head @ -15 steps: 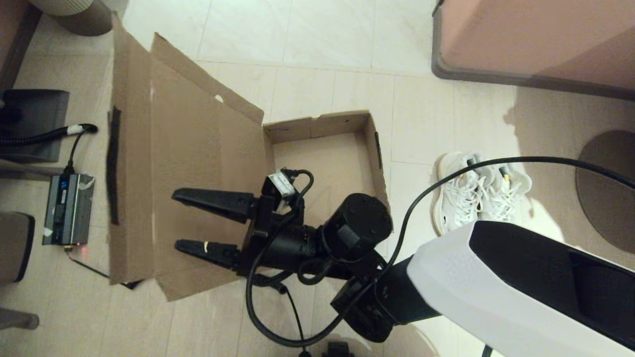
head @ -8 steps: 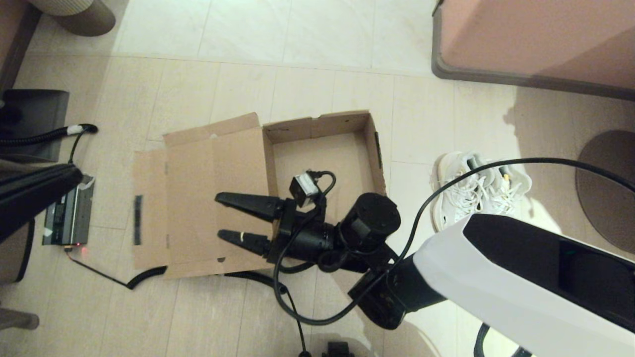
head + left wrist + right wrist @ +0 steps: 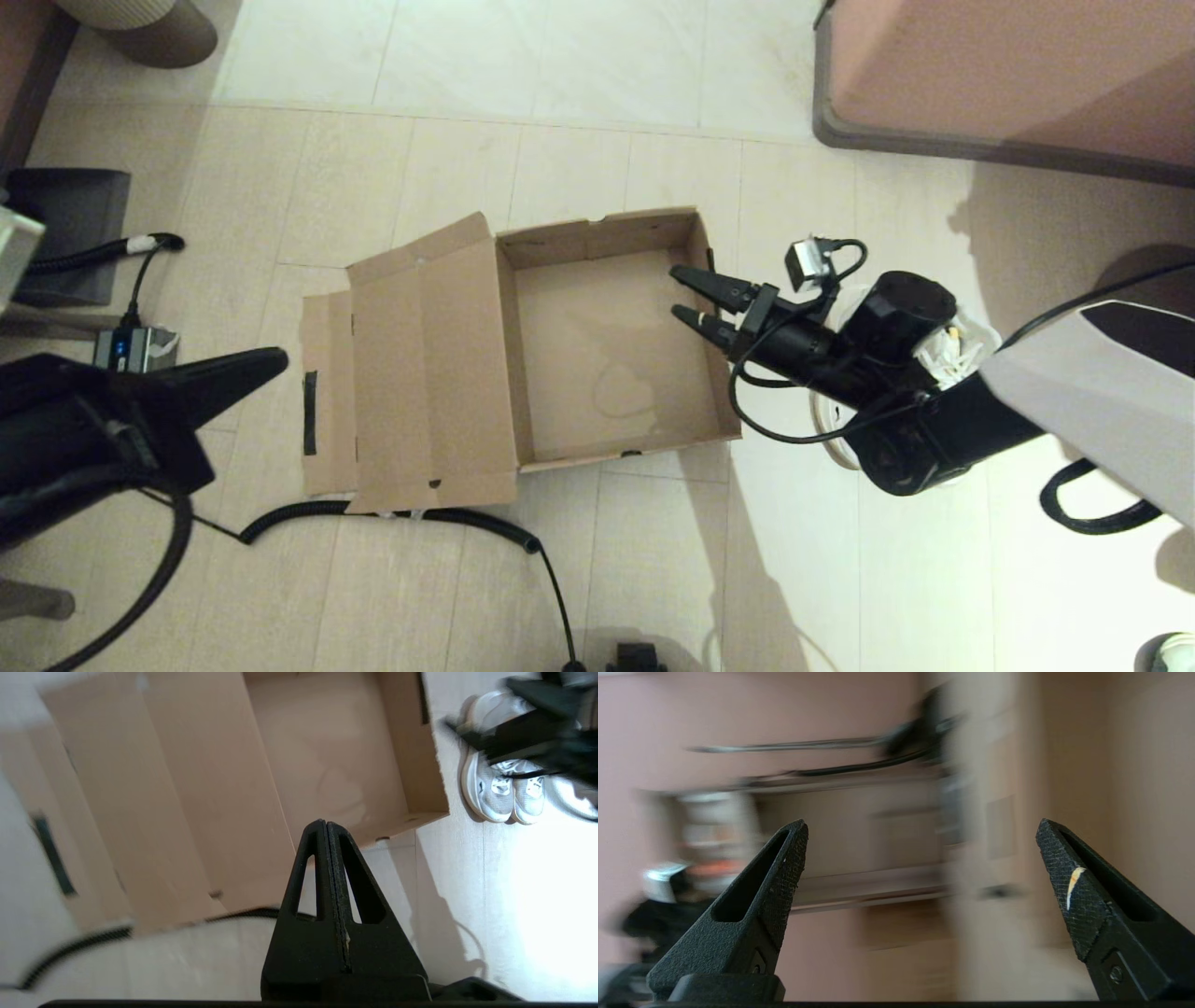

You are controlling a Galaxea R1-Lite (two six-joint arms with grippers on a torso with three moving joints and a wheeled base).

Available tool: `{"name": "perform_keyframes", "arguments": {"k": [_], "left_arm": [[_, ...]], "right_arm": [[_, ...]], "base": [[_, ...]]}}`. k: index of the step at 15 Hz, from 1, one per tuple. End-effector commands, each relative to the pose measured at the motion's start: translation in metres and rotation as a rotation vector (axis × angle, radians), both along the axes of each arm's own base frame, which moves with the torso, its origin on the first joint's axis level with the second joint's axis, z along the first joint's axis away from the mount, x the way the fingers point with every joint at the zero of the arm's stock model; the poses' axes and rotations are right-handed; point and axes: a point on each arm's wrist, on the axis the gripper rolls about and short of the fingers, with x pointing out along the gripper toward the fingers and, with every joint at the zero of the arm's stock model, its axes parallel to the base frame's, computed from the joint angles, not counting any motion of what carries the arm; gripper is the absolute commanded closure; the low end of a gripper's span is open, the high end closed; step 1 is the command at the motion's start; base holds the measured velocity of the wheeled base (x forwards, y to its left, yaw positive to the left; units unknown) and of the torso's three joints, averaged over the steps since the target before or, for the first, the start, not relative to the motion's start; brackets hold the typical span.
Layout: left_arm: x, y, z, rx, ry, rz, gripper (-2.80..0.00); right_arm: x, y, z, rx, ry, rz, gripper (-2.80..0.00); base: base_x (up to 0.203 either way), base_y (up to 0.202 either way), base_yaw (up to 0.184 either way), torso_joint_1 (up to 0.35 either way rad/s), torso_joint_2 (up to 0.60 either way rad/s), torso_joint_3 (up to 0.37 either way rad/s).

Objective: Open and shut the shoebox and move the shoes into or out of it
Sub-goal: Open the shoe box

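Observation:
The brown shoebox [image 3: 607,233] lies open on the floor and holds nothing. Its lid [image 3: 420,373] is folded out flat to the left, with the dark tape strip [image 3: 310,413] on its outer flap. My right gripper [image 3: 686,294] hangs open over the box's right wall, nothing between its fingers. The white shoes [image 3: 966,350] stand on the floor right of the box, mostly hidden behind my right arm; the left wrist view shows the pair [image 3: 500,795] side by side. My left gripper [image 3: 275,359] is shut and empty, low at the left, beside the lid.
A coiled black cable [image 3: 420,515] runs along the floor just in front of the box. A small grey power unit [image 3: 131,347] sits at the far left. A pink piece of furniture [image 3: 1008,75] fills the back right, with a round base [image 3: 1148,373] near it.
The lid has dropped from upright to flat on the floor at the left. My right gripper has swung from over the lid to the box's right wall. My left arm has come into view.

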Motion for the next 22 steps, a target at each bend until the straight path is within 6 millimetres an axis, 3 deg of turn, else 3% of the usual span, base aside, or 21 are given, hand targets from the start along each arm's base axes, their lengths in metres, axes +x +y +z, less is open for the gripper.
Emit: {"name": "perform_keyframes", "arguments": {"k": [1,4,6,12,13,16,22], "left_arm": [[0.032,-0.007,-0.017,-0.017,0.113,0.006,0.00],[0.059,-0.013,-0.031,-0.079,0.175,0.049,0.00],[0.070,-0.015,-0.041,-0.085,0.213,0.089,0.00],[0.090,-0.019,-0.061,-0.117,0.282,0.142,0.00],[0.090,-0.019,-0.061,-0.117,0.281,0.140,0.00],[0.096,-0.021,-0.068,-0.113,0.305,0.143,0.00],[0.109,-0.025,-0.076,-0.113,0.277,0.147,0.00]], "right_arm": [[-0.002,-0.022,0.014,-0.084,-0.115,-0.088,-2.80],[0.004,-0.030,0.002,-0.326,-0.223,-0.276,-2.80],[0.004,-0.022,-0.001,-0.420,-0.241,-0.404,-2.80],[0.015,-0.017,0.022,-0.529,-0.304,-0.610,-2.80],[0.015,-0.013,0.027,-0.520,-0.317,-0.618,0.00],[0.016,-0.009,0.029,-0.514,-0.318,-0.637,0.00],[0.048,0.003,-0.003,-0.633,-0.368,-0.707,0.00]], "base": [[0.000,0.000,0.000,0.000,0.00,0.000],[0.000,0.000,0.000,0.000,0.00,0.000],[0.000,0.000,0.000,0.000,0.00,0.000],[0.000,0.000,0.000,0.000,0.00,0.000],[0.000,0.000,0.000,0.000,0.00,0.000],[0.000,0.000,0.000,0.000,0.00,0.000],[0.000,0.000,0.000,0.000,0.00,0.000]]}}
